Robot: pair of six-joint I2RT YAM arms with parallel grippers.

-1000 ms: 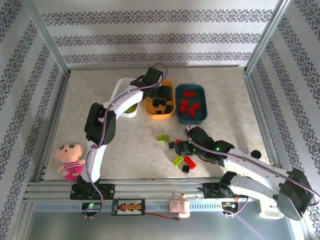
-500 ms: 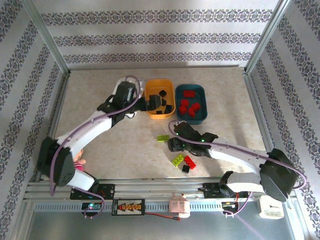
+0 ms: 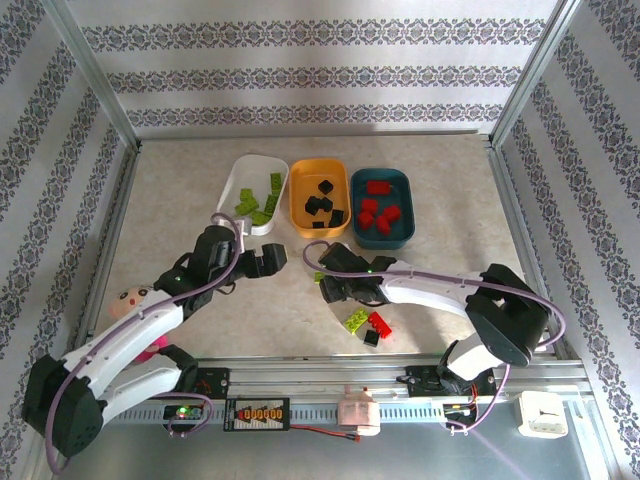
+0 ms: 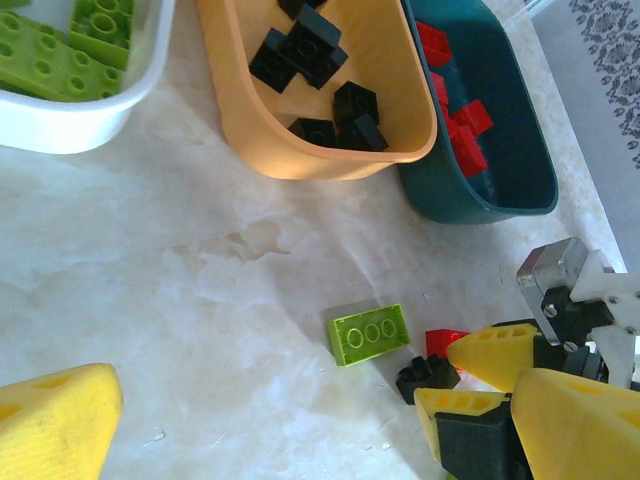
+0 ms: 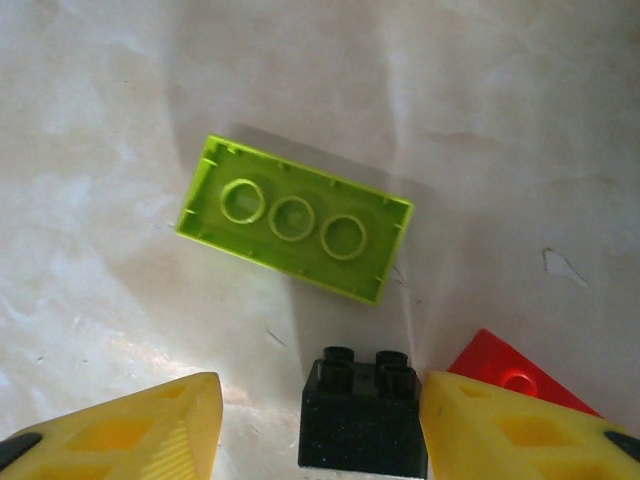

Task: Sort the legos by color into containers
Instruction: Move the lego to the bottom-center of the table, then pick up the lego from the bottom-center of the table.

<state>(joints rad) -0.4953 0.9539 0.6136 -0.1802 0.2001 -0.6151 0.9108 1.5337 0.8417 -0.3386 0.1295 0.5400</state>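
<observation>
Over to R gripper (image 5: pixel 318 392): half open, pads either side of black brick (image 5: pixel 362 432) near table centre. Just past it, lime brick (image 5: pixel 295 218), hollow side up; red brick (image 5: pixel 512 378) close by. L gripper (image 3: pixel 268 262) released too, empty, left of centre. Toward far edge, 3 trays in a row: white tray (image 3: pixel 235 180) w/ lime pcs, orange tray (image 3: pixel 320 232) w/ black, teal tray (image 3: pixel 383 243) w/ red.

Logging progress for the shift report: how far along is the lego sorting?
Done: the white tray holds green bricks, the orange tray black bricks, the teal tray red bricks. In hand: the open right gripper straddles a black brick; the left gripper is open, empty. Left: that brick, the lime and red beside it, plus another lime, red and black trio.
</observation>
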